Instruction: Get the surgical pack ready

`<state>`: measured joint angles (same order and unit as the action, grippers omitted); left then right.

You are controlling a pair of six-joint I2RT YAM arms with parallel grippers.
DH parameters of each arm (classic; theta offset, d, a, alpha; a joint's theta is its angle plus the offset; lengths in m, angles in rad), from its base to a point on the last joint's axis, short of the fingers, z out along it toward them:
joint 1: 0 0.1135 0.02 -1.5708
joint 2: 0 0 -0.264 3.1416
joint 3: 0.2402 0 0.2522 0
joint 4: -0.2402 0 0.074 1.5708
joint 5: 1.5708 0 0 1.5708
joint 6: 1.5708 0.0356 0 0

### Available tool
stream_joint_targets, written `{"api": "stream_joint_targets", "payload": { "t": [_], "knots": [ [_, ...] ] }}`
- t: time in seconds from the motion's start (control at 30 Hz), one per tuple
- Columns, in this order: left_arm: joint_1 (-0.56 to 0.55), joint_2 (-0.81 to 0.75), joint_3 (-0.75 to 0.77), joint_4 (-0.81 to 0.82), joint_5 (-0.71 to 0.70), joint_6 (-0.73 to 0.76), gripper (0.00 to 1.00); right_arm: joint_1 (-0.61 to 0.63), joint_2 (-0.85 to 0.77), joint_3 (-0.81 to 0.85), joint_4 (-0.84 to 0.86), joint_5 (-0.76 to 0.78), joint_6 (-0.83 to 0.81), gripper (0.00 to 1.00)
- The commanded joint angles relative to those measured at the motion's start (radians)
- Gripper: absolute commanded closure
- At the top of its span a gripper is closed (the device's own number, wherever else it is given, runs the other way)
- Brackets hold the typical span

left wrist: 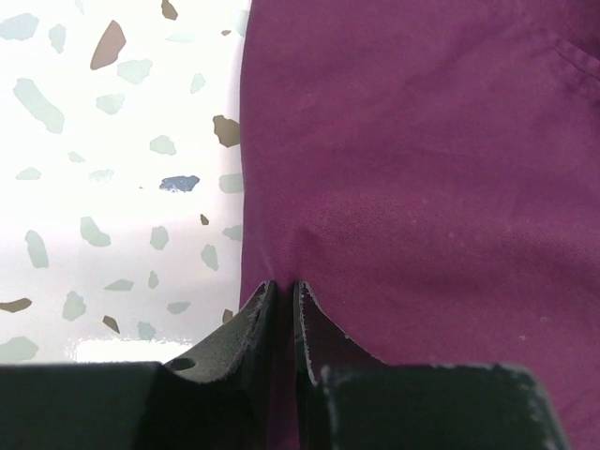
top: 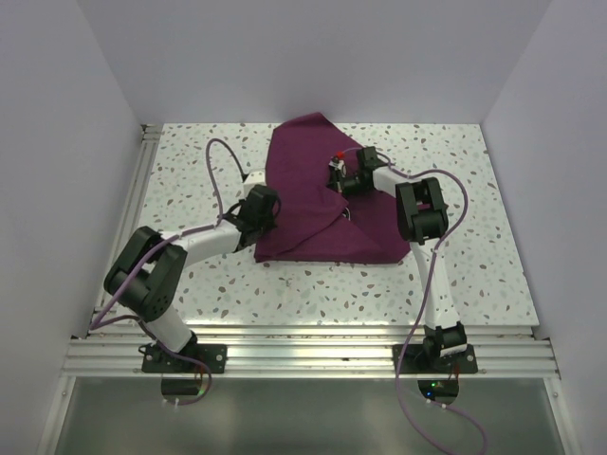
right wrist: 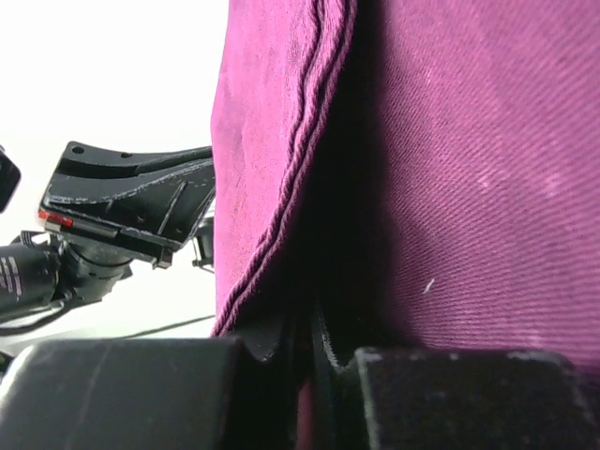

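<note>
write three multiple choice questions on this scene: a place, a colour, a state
1. Where does the left claw meet the cloth? A) its edge on the left arm's side B) its far corner C) its right edge
2. What colour is the cloth? A) white B) purple-maroon C) green
3. How is the right claw? A) wide open in air B) out of view C) closed on a raised fold
1 A, its wrist view shows the hem beside speckled table; 2 B, seen in every view; 3 C, cloth hangs pinched in it.
</note>
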<state>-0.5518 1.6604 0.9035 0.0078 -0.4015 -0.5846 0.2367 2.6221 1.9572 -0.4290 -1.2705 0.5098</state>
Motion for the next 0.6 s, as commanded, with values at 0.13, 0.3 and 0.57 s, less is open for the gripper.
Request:
{"api": "stream_joint_targets", "payload": {
  "t": [0.13, 0.3, 0.57],
  "knots": [
    [-0.008, -0.022, 0.002, -0.083, -0.145, -0.014, 0.85, -0.025, -0.086, 0.002, 0.024, 0.152, 0.085, 0.71],
    [-0.020, -0.039, -0.015, -0.069, -0.163, -0.021, 0.83, -0.074, -0.227, -0.112, 0.139, 0.220, 0.147, 0.55],
    [-0.039, -0.057, -0.025, -0.051, -0.183, -0.015, 0.76, -0.140, -0.430, -0.308, 0.259, 0.244, 0.184, 0.44]
  ]
}}
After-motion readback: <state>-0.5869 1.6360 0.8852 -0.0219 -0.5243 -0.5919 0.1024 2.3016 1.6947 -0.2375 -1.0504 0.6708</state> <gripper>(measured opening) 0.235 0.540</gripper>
